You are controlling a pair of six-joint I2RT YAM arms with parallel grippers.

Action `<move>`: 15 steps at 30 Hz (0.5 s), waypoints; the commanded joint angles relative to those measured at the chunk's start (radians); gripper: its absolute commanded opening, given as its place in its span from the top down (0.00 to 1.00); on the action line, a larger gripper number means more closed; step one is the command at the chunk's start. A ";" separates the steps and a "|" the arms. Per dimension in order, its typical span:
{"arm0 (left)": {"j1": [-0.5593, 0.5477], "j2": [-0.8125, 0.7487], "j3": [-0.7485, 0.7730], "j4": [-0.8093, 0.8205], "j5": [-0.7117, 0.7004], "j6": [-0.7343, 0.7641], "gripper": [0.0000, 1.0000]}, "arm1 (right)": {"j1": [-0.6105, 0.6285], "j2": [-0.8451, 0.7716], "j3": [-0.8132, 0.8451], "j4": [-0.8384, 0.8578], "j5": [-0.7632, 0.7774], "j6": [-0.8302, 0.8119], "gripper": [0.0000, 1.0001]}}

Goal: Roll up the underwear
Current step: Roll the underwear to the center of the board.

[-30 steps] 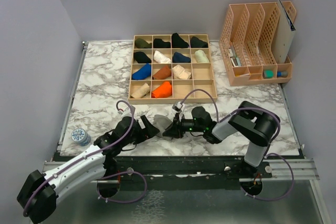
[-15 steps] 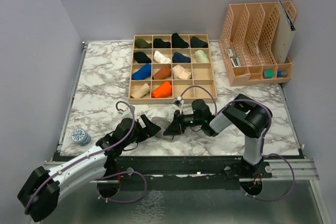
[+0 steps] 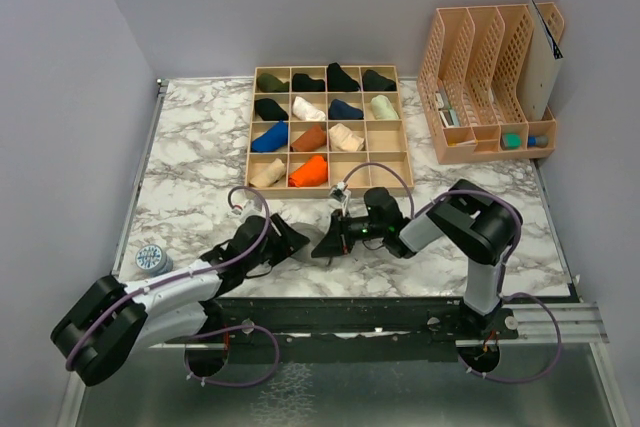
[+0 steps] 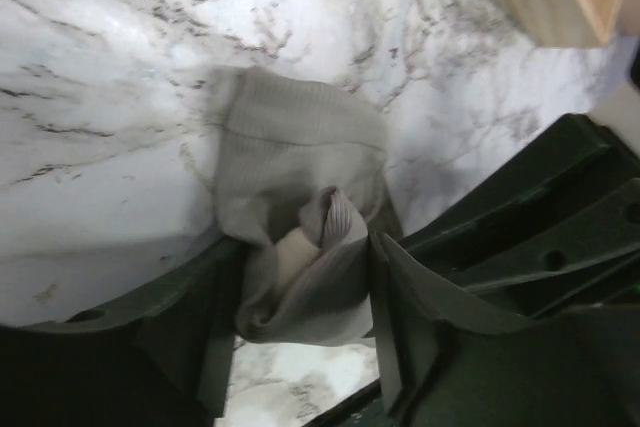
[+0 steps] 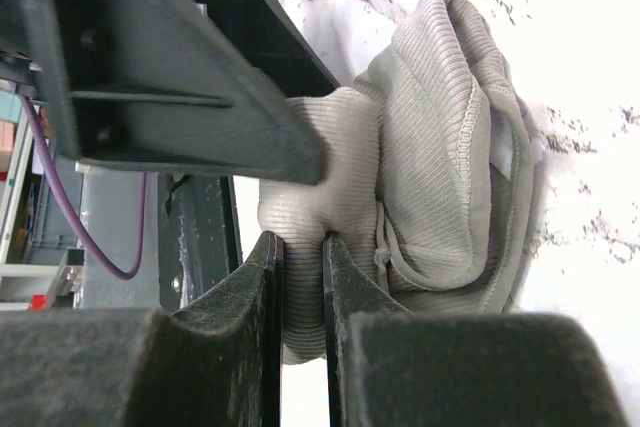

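step: mid-roll, I'd say. The underwear [image 4: 300, 197] is bunched into a loose roll, not tidy yet
where: on the marble worktop [image 3: 190, 147] near the front edge, between both arms, just in front of the wooden compartment tray [image 3: 249, 147]
left gripper [image 4: 305, 277]: fingers sit either side of the rolled end, cloth fills the gap and touches both, but they're still closing, not holding it yet
right gripper [image 5: 303, 247]: almost closed, pinching a thin fold of the same piece
next move: probably needs one side holding while the other tucks the loose flap tight, or it'll spring open
count: one grey-beige piece out on the worktop, thirteen rolled pieces [image 3: 309, 171] in the tray, three compartments without one
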 commanded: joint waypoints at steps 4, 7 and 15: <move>-0.003 0.117 0.023 -0.128 0.036 0.011 0.69 | 0.005 -0.010 -0.056 -0.090 0.056 0.035 0.84; -0.002 0.137 0.040 -0.153 0.035 0.029 0.80 | 0.005 -0.046 -0.071 -0.070 0.061 0.026 0.78; -0.002 0.118 0.077 -0.206 0.017 0.056 0.90 | 0.005 -0.235 -0.062 -0.237 0.101 -0.122 0.43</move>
